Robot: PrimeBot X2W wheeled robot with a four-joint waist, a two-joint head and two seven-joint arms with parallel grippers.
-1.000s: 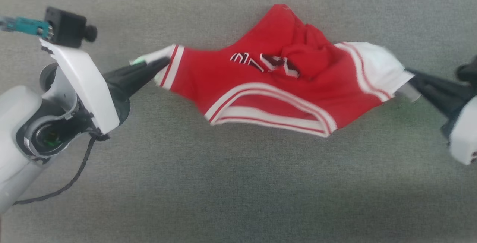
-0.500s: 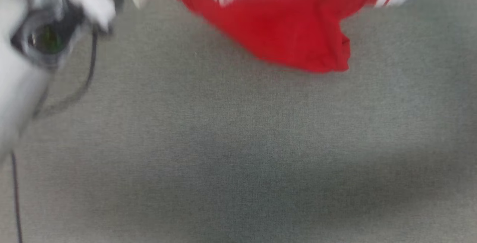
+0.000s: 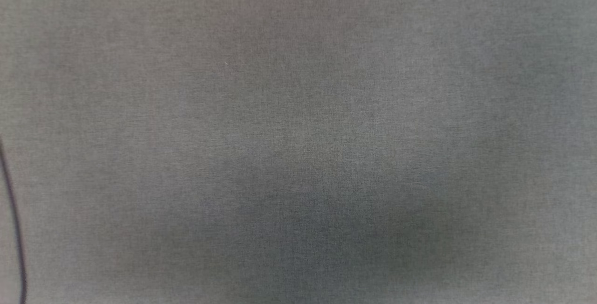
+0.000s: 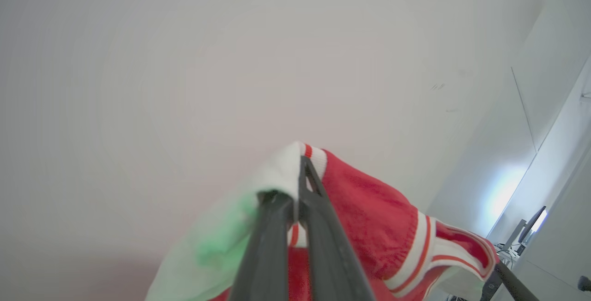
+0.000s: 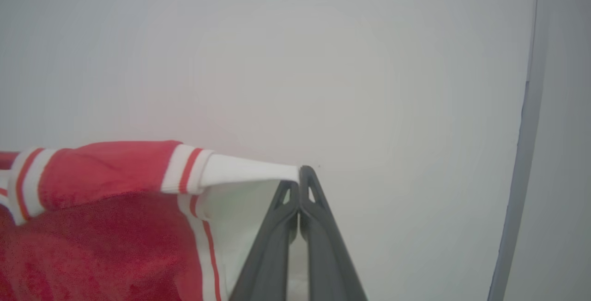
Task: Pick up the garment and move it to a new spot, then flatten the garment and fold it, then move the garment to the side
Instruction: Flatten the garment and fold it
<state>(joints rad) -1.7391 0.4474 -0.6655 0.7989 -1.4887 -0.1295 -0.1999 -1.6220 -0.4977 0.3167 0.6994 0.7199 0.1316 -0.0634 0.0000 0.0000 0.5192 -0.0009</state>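
Operator: Head view. Report the change.

Unit: One second ago this view showed the garment (image 4: 369, 218) stretched between my left claw (image 4: 288, 176) and my right claw (image 5: 300, 176), low over the grey tabletop (image 3: 298, 108). Half a second ago the shirt was sliding, blurred, off the top edge. Now the view carries bare tabletop and a dark cable (image 3: 14, 229) at the left edge. I judge that both arms have lifted the load above the camera's field.

Operator: Left wrist view.

Unit: My left claw is clamped on the white sleeve cloth, with fabric bunched around the two fingers. The red body and striped trim fall away to the right of the fingers. Behind them stands a pale wall (image 4: 184, 61), not tabletop, so the shirt hangs in the air.

Operator: Right wrist view.

Unit: My right claw is pressed together on the very tip of the other white sleeve. That sleeve is drawn taut to a point, and the red body hangs to the left and below.

Operator: Consequence for the task?

Unit: Pick-up reads as complete and the move to a new spot as under way. Flattening, folding and the shift aside are not yet done. Held by both sleeves, the shirt should lay down spread. Caution: the right grip holds little cloth and may slip.
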